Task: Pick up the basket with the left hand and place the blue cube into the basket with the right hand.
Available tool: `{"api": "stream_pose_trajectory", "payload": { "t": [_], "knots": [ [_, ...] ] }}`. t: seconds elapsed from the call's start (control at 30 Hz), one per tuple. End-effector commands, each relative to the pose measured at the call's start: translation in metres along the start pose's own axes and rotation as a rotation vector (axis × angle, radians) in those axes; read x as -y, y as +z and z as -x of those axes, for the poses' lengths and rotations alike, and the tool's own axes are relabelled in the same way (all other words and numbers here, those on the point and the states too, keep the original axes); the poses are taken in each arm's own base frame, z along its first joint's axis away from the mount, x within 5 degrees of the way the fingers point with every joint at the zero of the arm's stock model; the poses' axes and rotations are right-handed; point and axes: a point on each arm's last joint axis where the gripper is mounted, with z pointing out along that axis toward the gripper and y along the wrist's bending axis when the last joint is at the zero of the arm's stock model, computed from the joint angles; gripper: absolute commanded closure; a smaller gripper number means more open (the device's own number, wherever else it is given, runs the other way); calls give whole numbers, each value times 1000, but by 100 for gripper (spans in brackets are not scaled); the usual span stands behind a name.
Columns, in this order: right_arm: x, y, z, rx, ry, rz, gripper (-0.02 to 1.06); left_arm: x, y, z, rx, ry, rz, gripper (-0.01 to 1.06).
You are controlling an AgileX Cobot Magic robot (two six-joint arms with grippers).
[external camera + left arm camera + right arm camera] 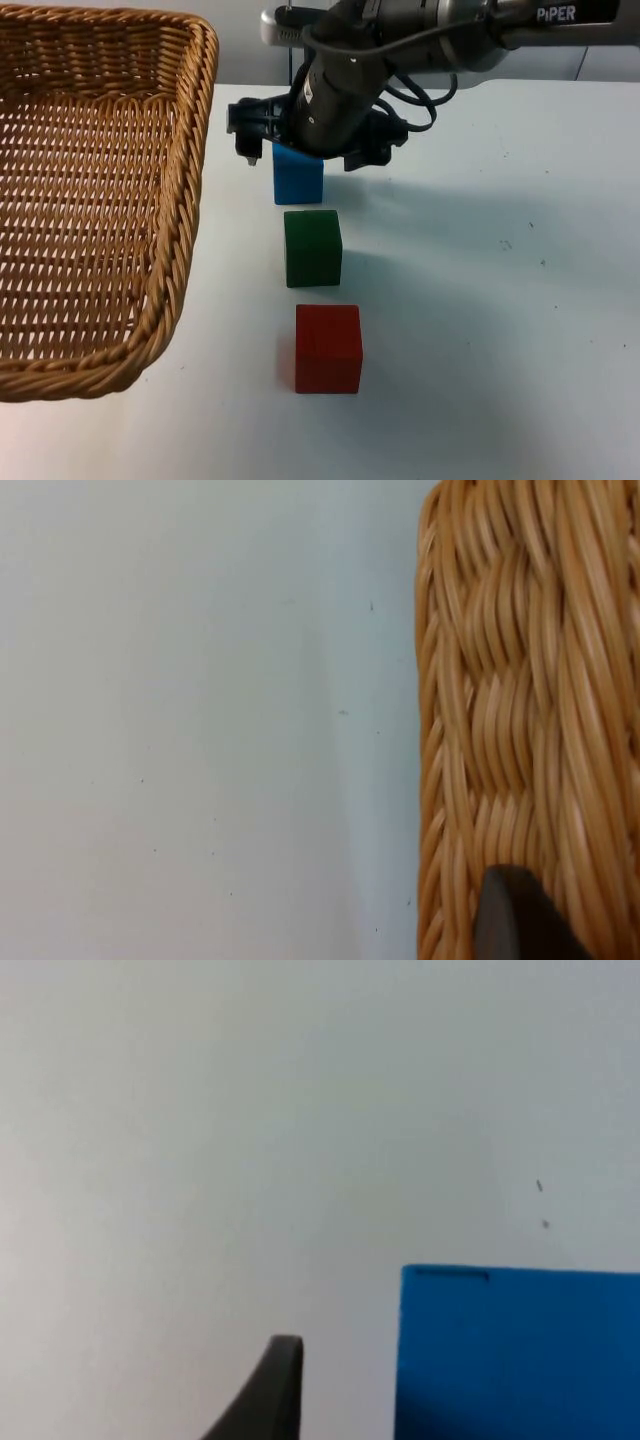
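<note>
Basket (95,200) is resting on the desk beside your left gripper (520,920); your right gripper (300,150), fingers spread, is hovering over the blue cube (298,180) on the desk (500,300).

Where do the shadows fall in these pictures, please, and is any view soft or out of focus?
Top view: blue cube, green cube and red cube cast faint shadows rightward under even light, no glare. Left wrist view: basket weave slightly soft. Right wrist view: fingertip blurred, blue cube edge fairly crisp.
</note>
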Motion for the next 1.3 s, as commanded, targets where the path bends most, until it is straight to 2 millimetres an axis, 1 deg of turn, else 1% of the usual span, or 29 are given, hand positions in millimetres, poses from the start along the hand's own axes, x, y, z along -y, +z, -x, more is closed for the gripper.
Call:
{"api": "stream_pose_trajectory", "payload": {
  "t": [0.0,0.07,0.1,0.23,0.27,0.33,0.43,0.47,0.57,0.6,0.7,0.77,0.8,0.83,0.93,0.97,1.0,1.1,1.13,1.17,1.27],
  "knots": [
    [-3,-4,4,18,-1,5,12,4,-2,0,14,-17,-34,105],
    [-4,-4,4,22,4,8,20,4,-2,0,14,-17,-34,105],
    [-4,-4,4,22,4,8,20,4,-2,0,14,-17,-34,105],
    [-3,-4,5,33,-13,-4,38,5,-2,0,13,-17,-36,105],
    [-3,-4,5,33,-13,-4,38,5,-2,0,13,-17,-36,105],
    [-1,-4,5,28,5,-19,48,4,-2,0,14,-15,-32,105],
    [1,-4,4,25,0,-44,65,4,-2,0,17,-14,-25,105],
    [1,-4,4,25,0,-44,65,4,-2,0,17,-14,-25,105],
    [2,-4,3,12,1,-57,92,3,-2,1,17,-12,-17,105],
    [2,-4,3,10,1,-59,103,3,-2,1,17,-12,-17,105],
    [2,-7,5,15,4,-56,105,3,-2,1,17,-12,-17,105],
    [1,-14,10,29,7,-49,105,3,-2,0,16,-11,-17,105],
    [1,-22,16,44,6,-49,105,3,-2,0,15,-10,-16,105],
    [1,-22,16,44,6,-49,105,3,-2,0,15,-10,-16,105],
    [0,-48,34,96,-7,-50,105,3,-2,0,12,-8,-14,105],
    [0,-61,42,117,-14,-46,105,2,-2,0,12,-7,-12,105],
    [0,-61,42,117,-14,-46,105,2,-2,0,12,-7,-12,105],
    [-2,-107,66,197,-49,-15,105,2,-2,0,17,-9,-4,105],
    [-5,-126,74,230,-64,2,105,1,-2,0,14,-10,-1,105],
    [-5,-126,74,230,-64,2,105,1,-2,0,14,-10,-1,105],
    [-12,-182,91,327,-116,46,105,-3,1,0,10,-29,11,105]
  ]
}}
